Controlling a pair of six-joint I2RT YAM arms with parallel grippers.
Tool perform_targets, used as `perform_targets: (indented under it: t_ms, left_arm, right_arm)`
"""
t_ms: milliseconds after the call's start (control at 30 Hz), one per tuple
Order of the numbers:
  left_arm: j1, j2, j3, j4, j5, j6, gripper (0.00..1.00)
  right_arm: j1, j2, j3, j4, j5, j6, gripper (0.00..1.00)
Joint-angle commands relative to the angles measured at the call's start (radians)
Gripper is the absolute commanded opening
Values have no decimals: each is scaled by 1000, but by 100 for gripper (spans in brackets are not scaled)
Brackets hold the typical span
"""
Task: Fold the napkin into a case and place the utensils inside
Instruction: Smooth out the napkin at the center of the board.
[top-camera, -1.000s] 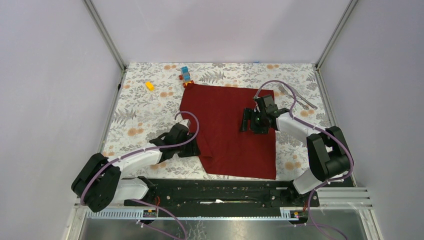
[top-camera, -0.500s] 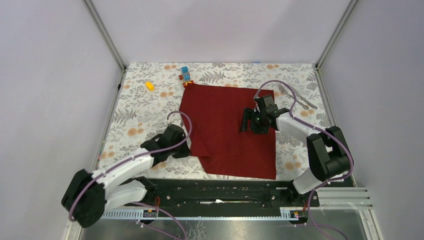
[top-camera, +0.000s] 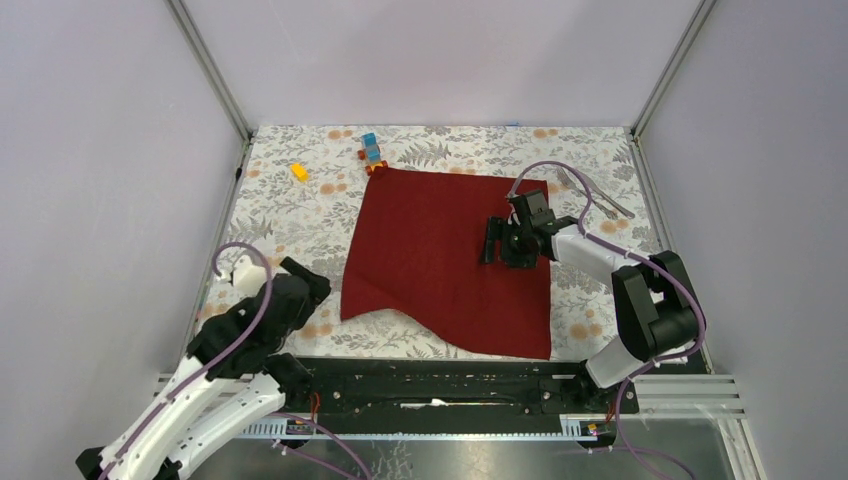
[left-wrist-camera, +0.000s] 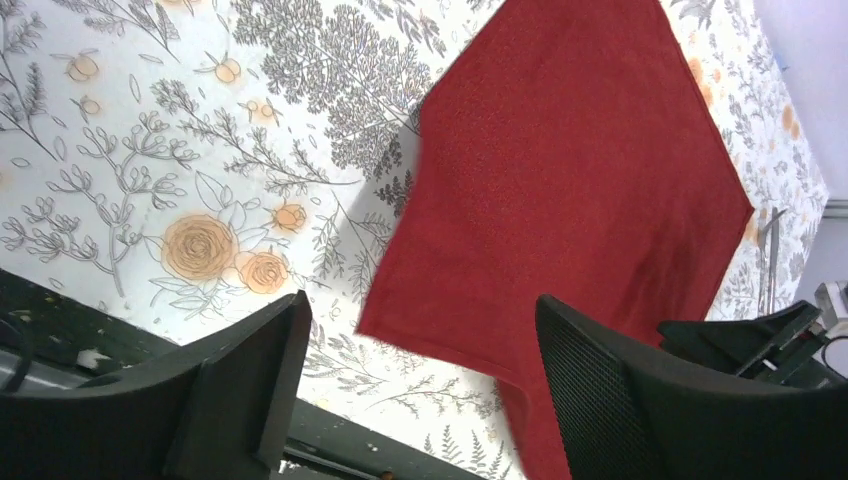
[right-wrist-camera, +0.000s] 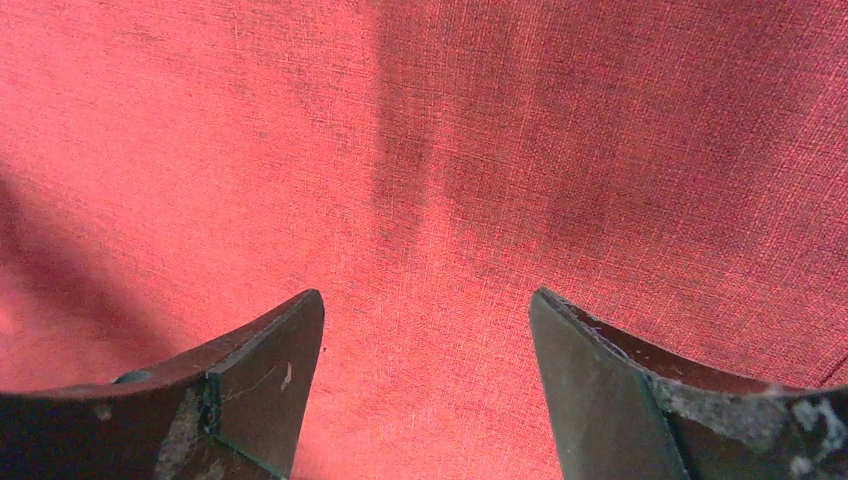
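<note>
Backed away to the near left with left gripper (top-camera: 303, 275), leaving napkin (top-camera: 440, 255) spread flat, near-left corner pulled out (folding apparently not yet begun), with utensils (top-camera: 592, 192) past its far-right corner. From left wrist: spread wide, gripping nothing, napkin ahead. From right wrist: right gripper (right-wrist-camera: 425, 310) splayed, empty, low over cloth; contact unclear.

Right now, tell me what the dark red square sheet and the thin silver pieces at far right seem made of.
Dark red square sheet: woven cloth, matte; the weave shows close up. Thin silver pieces: likely metal, glinting; too small to confirm.
</note>
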Motion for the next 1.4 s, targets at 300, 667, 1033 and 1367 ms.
perform_targets:
  t_ms: [300,667,1033,1367]
  left_arm:
    - [-2,75,-24,618,42,375,99]
    - [112,869,133,929,434,585,99]
    - [-10,926,-136,1095,386,489,99]
    - [-80,980,-178,1213,547,354,99]
  right_arm:
    - [-45,116,249,-106,313,94,83]
    - [-178,386,492,-113,309,78,82]
    - [-225,501,545,-117,356,56,83]
    - [-273,586,646,-159,307,11,83]
